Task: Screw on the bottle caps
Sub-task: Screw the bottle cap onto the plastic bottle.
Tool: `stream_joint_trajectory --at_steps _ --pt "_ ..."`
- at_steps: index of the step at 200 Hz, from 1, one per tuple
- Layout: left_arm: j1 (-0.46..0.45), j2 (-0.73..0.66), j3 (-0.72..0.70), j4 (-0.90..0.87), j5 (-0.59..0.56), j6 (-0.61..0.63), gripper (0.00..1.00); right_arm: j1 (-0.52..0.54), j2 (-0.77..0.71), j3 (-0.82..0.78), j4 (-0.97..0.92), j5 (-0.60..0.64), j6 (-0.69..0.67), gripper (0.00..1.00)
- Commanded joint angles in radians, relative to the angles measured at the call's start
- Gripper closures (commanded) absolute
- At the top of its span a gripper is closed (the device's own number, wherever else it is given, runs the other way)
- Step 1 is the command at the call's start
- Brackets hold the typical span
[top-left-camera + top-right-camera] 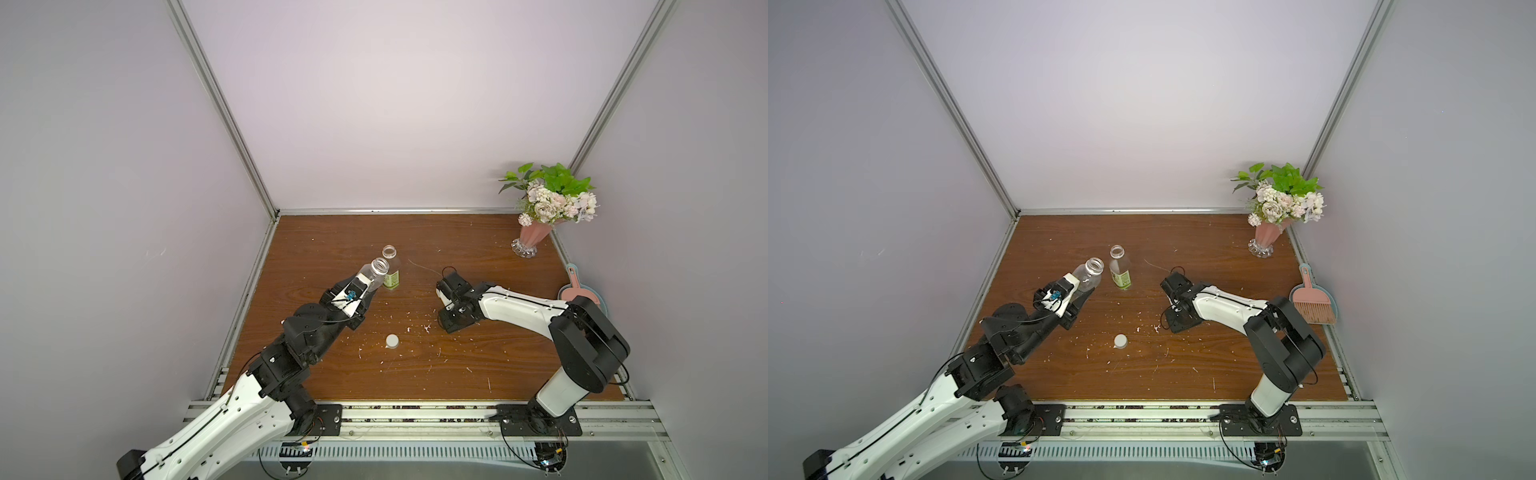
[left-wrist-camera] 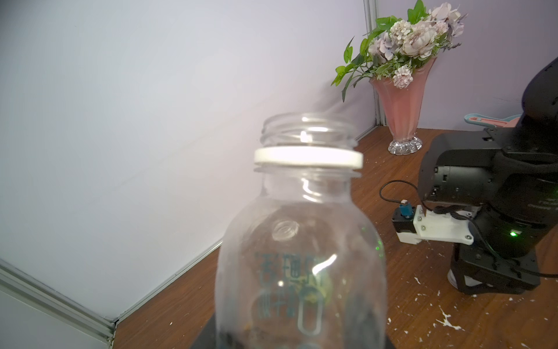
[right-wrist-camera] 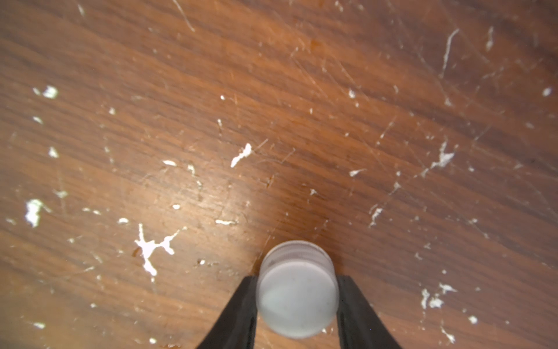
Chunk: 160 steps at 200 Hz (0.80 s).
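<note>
Top views both show a loose cap (image 1: 392,340) lying nearest the front edge of the speckled table (image 1: 457,374). Farther in, the right hand (image 3: 297,280) pinches the other cap (image 3: 297,299) between its black fingers (image 3: 241,314), close to the wood. Across from it, the left hand (image 1: 366,286) is clamped on the nearly bare bottle (image 1: 376,270), tilted, mouth uncapped. Just behind stands the green-labelled bottle (image 1: 392,276), upright and open. A pink flower vase (image 1: 530,239) and a dustpan with brush (image 1: 579,293) sit far right.
</note>
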Motion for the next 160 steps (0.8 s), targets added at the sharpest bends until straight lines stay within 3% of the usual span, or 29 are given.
stream_joint_trajectory --at_steps 1,26,84,125,160 --pt "0.012 -0.001 -0.002 0.024 0.006 -0.015 1.00 -0.004 -0.047 -0.001 0.007 0.006 -0.009 0.84" --pt "0.011 0.020 0.014 -0.008 0.059 -0.027 0.99 -0.008 -0.154 -0.002 0.047 -0.017 -0.044 0.95" --pt "0.011 0.112 0.073 -0.027 0.191 -0.021 0.99 -0.066 -0.418 0.081 0.065 -0.151 -0.181 0.97" --pt "0.012 0.213 0.152 -0.105 0.324 -0.003 0.99 -0.083 -0.510 0.234 -0.012 -0.223 -0.297 0.97" --pt "0.004 0.282 0.206 -0.149 0.431 0.011 0.99 -0.085 -0.569 0.343 -0.048 -0.380 -0.394 0.95"
